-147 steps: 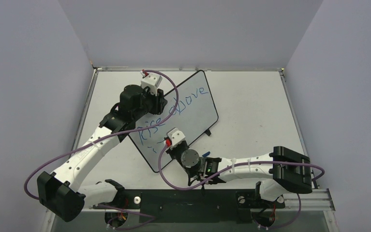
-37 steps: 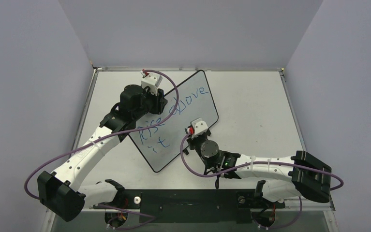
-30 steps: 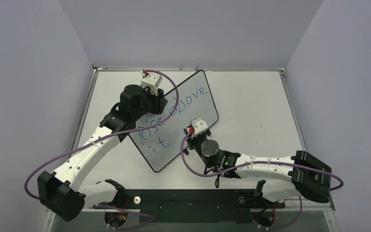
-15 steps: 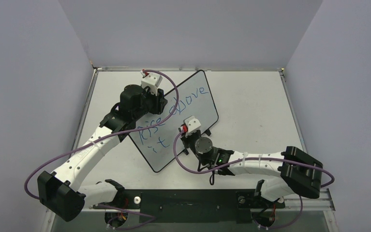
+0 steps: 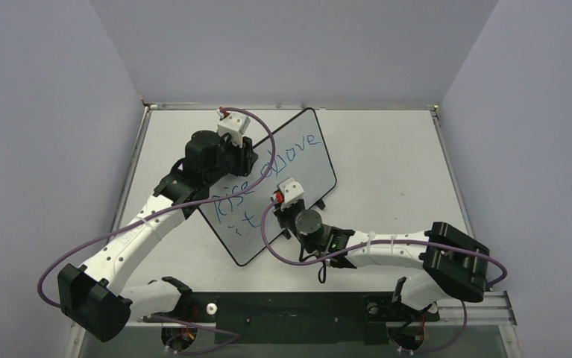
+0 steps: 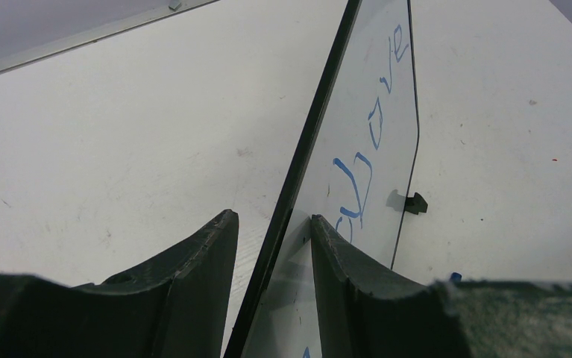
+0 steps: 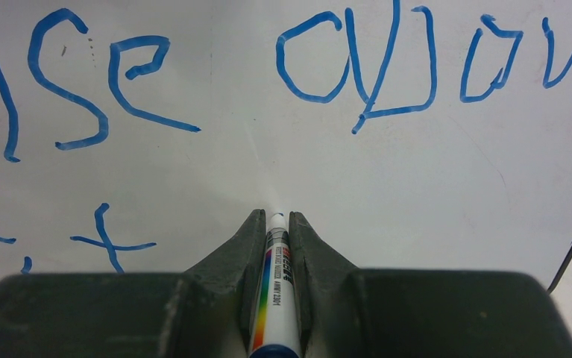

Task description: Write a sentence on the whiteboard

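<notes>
Top view: you see the whiteboard (image 5: 306,170) standing tilted on the table (image 5: 394,156), left of the table's middle, its long axis running from 7 o'clock to 1 o'clock, with one black foot (image 5: 321,203) showing at its 4 o'clock edge. The sentence (image 5: 297,149) in blue marker reads "Rise above" on the upper line, with "it" below it toward the 7 o'clock end. Left wrist view: your left gripper (image 6: 271,220) is partly closed on the board's black-framed edge at the board's 11 o'clock side, one finger behind the board and the other against the written face. Right wrist view: your right gripper (image 7: 273,216) is closed tight on a white marker (image 7: 274,298) with a rainbow stripe on its barrel. The marker points straight at the board, below the gap between "Rise" and "above". The "t" of "it" lies at 9 o'clock from the tip. Whether the tip touches the surface cannot be told.
</notes>
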You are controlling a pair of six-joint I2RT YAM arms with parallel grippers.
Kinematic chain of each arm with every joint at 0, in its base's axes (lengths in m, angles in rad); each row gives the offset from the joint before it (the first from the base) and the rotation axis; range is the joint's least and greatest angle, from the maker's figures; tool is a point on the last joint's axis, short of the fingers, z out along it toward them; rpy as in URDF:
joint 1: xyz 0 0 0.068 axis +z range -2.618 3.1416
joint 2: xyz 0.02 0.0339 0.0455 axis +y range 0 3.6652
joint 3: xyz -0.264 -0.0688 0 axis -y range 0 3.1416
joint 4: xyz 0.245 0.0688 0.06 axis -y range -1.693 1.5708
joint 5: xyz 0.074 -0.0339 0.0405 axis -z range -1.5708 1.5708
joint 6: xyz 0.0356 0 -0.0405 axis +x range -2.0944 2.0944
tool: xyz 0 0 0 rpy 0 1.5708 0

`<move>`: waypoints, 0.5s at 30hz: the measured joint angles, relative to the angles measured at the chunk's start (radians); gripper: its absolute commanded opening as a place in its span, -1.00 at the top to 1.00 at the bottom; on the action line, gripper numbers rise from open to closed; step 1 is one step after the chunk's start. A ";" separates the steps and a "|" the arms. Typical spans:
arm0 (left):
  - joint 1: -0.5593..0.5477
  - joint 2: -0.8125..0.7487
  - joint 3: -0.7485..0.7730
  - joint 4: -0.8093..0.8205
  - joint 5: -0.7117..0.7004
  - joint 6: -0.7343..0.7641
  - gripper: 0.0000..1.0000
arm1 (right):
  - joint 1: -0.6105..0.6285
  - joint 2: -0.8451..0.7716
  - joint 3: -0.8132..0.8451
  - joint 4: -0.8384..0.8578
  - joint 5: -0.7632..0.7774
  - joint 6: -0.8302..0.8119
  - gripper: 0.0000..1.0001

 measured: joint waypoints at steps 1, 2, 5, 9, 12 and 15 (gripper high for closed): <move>0.000 0.000 0.000 0.000 -0.001 0.000 1.00 | 0.000 0.000 0.000 0.002 0.000 0.000 1.00; 0.000 0.000 0.000 0.000 -0.001 0.000 1.00 | 0.000 0.001 0.000 0.002 -0.002 0.000 1.00; 0.000 0.000 0.000 0.000 -0.002 0.000 1.00 | 0.000 0.002 0.000 0.004 -0.007 0.000 1.00; 0.000 0.000 0.000 0.000 -0.005 0.000 1.00 | 0.000 0.006 0.000 0.011 -0.010 0.001 1.00; 0.000 0.000 0.000 0.000 -0.009 0.002 1.00 | 0.002 0.010 0.000 0.014 -0.014 0.004 1.00; 0.000 0.000 0.000 0.000 -0.013 0.002 1.00 | 0.005 0.014 0.000 0.015 -0.021 0.006 1.00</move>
